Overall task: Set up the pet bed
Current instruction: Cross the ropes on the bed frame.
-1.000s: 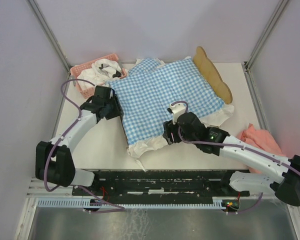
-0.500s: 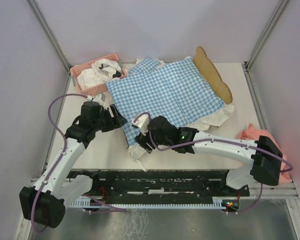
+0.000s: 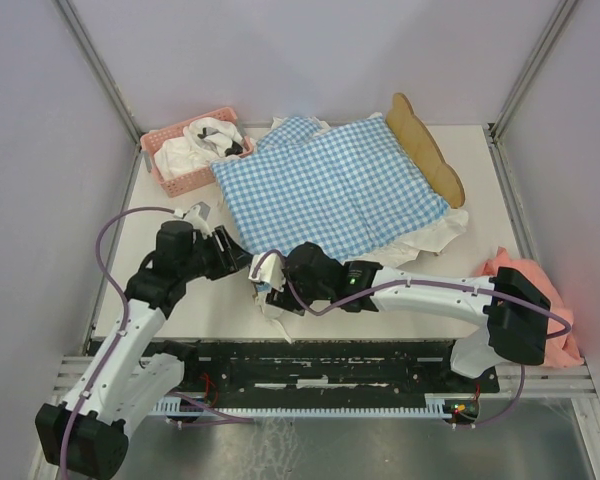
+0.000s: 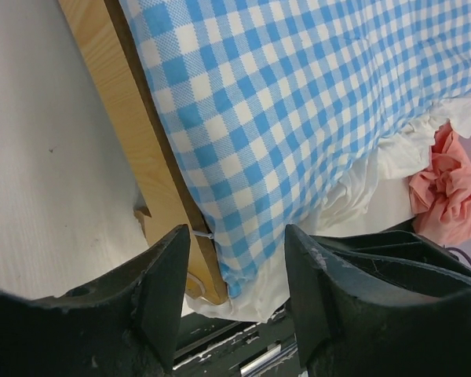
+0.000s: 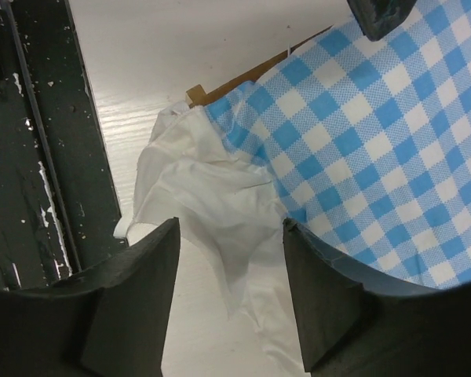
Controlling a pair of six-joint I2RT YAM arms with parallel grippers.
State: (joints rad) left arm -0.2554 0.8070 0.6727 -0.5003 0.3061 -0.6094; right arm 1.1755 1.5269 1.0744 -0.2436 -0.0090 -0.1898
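Pink plastic basket (image 3: 170, 172) upper left, white cloths (image 3: 202, 134) inside. Blue-white gingham ruffled bedding (image 3: 330, 185) centre. Crumpled pink cloth (image 3: 510, 272) right edge, on white table (image 3: 480, 205).

We are seeing blue-and-white gingham bedding (image 3: 335, 190) with a plain white ruffle (image 5: 196, 181) covering the light-wood pet bed (image 4: 122, 118). At far left, a pink basket (image 3: 185, 178) is holding white cloth (image 3: 185, 150). At right, a salmon-pink cloth (image 3: 505, 268) is lying on the white table (image 3: 215, 305).
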